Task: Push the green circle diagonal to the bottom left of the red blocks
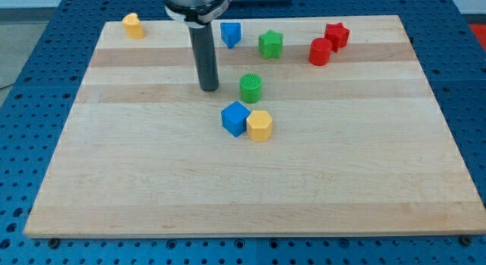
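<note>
The green circle [250, 87] stands near the middle of the wooden board [152, 181]. The two red blocks sit at the view's top right: a red cylinder [320, 52] and a red star [336, 35], touching or nearly so. My tip [209, 89] rests on the board just left of the green circle, with a small gap between them. The red blocks lie up and to the right of the green circle.
A green star [270, 43] and a blue block [231, 34] sit at the top middle. A blue cube [235, 118] and a yellow hexagon block [260, 125] touch each other just below the green circle. A yellow block [134, 26] is at the top left.
</note>
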You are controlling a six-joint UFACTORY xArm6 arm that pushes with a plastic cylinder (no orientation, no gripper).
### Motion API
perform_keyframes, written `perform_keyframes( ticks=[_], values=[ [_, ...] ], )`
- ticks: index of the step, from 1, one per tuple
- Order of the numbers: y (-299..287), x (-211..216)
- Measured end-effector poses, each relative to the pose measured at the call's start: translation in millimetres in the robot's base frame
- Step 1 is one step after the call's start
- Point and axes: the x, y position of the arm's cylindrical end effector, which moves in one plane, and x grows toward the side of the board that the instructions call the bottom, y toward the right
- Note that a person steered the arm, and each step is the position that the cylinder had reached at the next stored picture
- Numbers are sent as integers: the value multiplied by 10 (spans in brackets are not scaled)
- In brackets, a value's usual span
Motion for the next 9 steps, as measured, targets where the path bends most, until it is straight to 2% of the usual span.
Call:
perform_keyframes(
  ticks=[1,2,3,5,6,7,9],
  values=[
    [746,-30],
    [866,17],
    [361,156],
    [155,260],
    [35,540],
    [317,599],
    [1060,359]
  ],
)
